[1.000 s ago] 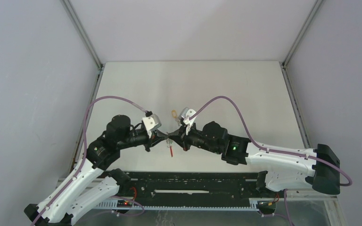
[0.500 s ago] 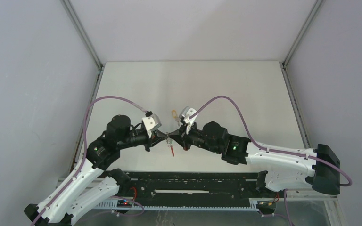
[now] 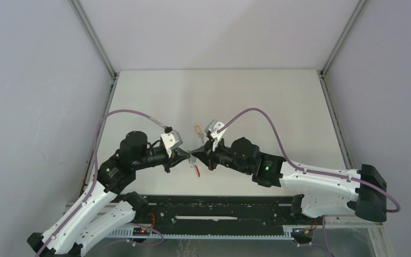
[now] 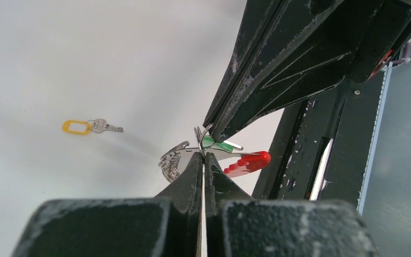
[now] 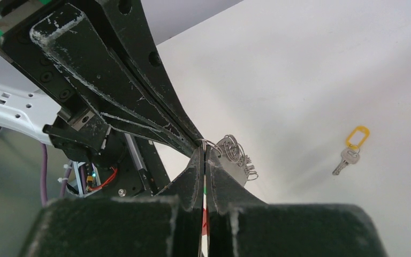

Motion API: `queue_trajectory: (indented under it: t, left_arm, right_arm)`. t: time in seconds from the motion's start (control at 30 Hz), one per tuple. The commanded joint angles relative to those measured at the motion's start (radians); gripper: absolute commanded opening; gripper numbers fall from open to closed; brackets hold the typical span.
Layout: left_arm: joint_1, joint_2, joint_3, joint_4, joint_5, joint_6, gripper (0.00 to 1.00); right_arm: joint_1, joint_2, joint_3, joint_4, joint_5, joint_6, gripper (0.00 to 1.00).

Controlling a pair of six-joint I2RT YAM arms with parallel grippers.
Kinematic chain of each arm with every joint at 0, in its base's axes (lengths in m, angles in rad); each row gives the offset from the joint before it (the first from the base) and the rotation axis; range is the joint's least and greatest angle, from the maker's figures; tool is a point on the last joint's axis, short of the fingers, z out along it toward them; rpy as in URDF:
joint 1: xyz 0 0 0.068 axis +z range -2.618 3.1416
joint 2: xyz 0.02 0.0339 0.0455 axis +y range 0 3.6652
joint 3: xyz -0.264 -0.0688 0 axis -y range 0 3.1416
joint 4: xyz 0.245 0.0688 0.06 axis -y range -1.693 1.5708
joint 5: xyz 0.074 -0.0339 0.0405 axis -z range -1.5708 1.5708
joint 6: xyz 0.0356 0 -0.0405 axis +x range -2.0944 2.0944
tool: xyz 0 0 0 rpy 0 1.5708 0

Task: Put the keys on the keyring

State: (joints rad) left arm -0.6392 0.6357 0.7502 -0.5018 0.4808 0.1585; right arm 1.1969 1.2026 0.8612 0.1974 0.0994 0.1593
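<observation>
Above the pale table (image 3: 257, 96) our left gripper (image 4: 203, 156) stays clamped on the thin grey metal keyring (image 4: 177, 158) with red curved section, its red end nudged slightly rightward; the closed right gripper (image 5: 204, 152) meets it beside the green-headed silver key (image 4: 219, 144). The yellow-headed silver key (image 4: 97, 126) lies apart, unmoved.

Place: I read this as a robot lab cell, not a home or shop.
Enclosure: plain grey walls (image 3: 32, 80) on metal posts (image 3: 93, 40) box in my view.
Bench: a white table (image 3: 257, 96) with a black rail (image 3: 219, 214) along its near edge.
Gear: my left arm (image 3: 85, 209) and right arm (image 3: 321, 182) are mounted side by side, with purple cables (image 3: 250, 110) looping to their wrists.
</observation>
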Motion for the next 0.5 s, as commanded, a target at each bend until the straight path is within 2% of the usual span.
queue_trajectory:
  t: [0.0, 0.47]
  left_arm:
    - [-0.006, -0.016, 0.002, 0.028, 0.048, 0.014, 0.0]
    - [-0.007, -0.021, 0.0, 0.028, 0.055, 0.016, 0.0]
  right_arm:
    - [-0.019, -0.048, -0.009, 0.07, 0.032, 0.03, 0.0]
    - [-0.032, -0.044, -0.011, 0.064, 0.013, 0.044, 0.0]
